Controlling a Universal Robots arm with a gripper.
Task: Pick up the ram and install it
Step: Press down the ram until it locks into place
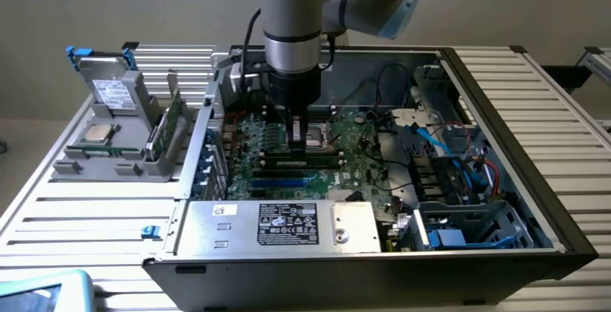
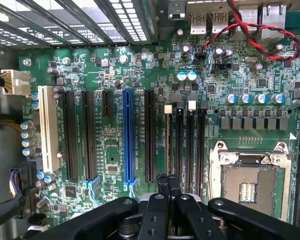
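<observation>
Jaws [image 2: 167, 184] closed together, low over the motherboard [image 2: 115, 155] inside the open computer case [image 1: 534, 183]; the ram [image 2: 168, 145] stands edge-on in its slot, just beside the fingertips [image 2: 162, 181].

- The worktop [image 1: 86, 212], a slatted metal surface, carries an open computer case [image 1: 534, 205].
- At the exterior view's left of the case, close to its wall, stands a grey parts holder [image 1: 105, 162].
- 1 blue clip [image 1: 149, 232] lies beside the case's front corner.
</observation>
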